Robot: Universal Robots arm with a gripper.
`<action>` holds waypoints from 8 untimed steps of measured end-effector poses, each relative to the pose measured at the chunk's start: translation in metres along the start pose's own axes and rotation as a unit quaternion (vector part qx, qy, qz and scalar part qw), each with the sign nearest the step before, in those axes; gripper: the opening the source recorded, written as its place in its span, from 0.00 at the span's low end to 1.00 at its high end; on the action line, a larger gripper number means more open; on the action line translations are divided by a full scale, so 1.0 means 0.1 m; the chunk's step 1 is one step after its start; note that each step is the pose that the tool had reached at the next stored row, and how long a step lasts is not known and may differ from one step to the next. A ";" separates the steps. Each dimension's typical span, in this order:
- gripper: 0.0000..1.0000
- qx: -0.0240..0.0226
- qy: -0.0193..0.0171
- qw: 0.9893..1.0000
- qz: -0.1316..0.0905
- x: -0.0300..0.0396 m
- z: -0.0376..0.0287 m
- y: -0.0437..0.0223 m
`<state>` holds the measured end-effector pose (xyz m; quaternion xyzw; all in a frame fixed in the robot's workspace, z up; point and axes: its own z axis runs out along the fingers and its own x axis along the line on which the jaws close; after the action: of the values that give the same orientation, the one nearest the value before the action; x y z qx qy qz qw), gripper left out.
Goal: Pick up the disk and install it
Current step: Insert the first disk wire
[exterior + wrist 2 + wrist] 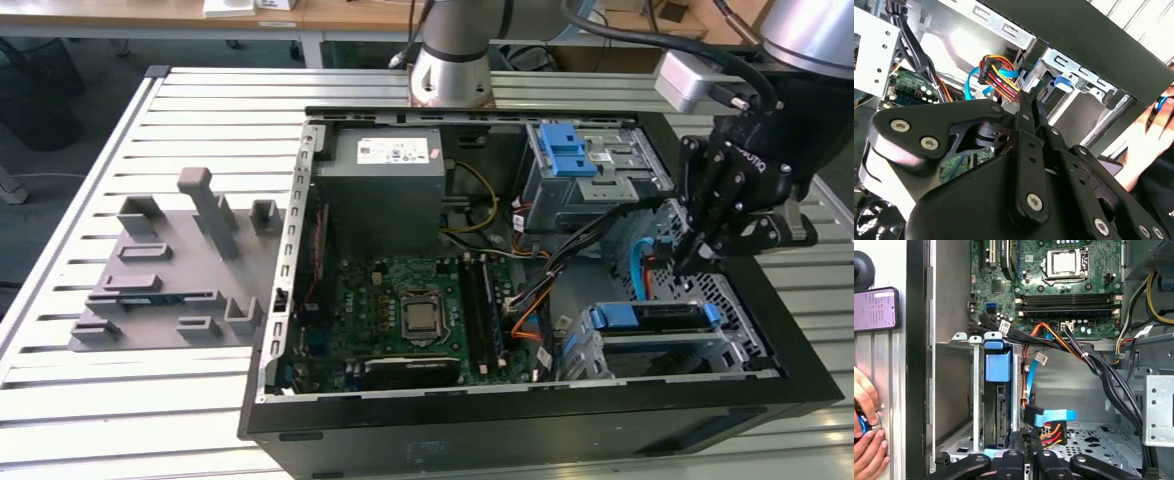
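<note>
The disk (650,318) is seen seated in the lower drive bay (667,345) of the open computer case (400,420). The gripper (694,262) is poised at its one o'clock, jaws drawn narrow and most likely holding something. A person's hand (866,440) is seen outside the case.

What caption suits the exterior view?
Robot hand hangs inside the open computer case, above the disk seated in its bay.

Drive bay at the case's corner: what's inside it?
The disk with blue rails sits inside the drive bay; its label face is hidden. The gripper hovers beside it.
</note>
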<state>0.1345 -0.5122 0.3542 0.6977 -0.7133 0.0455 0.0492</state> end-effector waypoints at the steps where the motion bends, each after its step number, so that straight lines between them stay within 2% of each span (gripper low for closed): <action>1: 0.16 0.000 -0.007 1.000 0.000 -0.001 0.002 0.000; 2: 0.16 0.000 -0.013 1.000 0.000 -0.001 0.004 0.000; 3: 0.16 0.000 -0.017 1.000 0.000 -0.002 0.006 0.000; 4: 0.16 -0.001 -0.018 1.000 0.000 -0.002 0.009 0.000; 8: 0.16 -0.003 -0.018 1.000 0.000 0.022 0.025 -0.001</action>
<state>0.1346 -0.5147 0.3520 0.6984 -0.7141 0.0310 0.0382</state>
